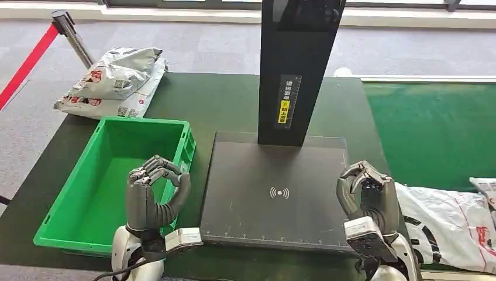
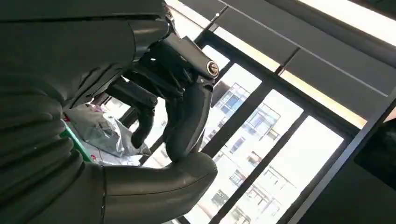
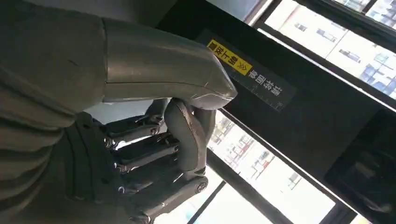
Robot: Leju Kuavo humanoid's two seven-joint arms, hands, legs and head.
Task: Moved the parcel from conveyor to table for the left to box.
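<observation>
Dark bench (image 1: 222, 99) spans the frame, green bin (image 1: 76, 202) lower left, parcel (image 1: 453, 225) lower right (on the conveyor (image 1: 436, 132)), left hand (image 1: 153, 196) and right hand (image 1: 365, 193) with fingers curled narrow, holding nothing.

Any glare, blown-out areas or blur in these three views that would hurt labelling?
Head view: evenly lit and sharp; mild sheen on the flat black scanner plate. Left wrist view: windows behind the grey left hand are blown out, leaving the hand dark. Right wrist view: same backlight, bright panes overexposed, yet the yellow label on the black post stays readable.
</observation>
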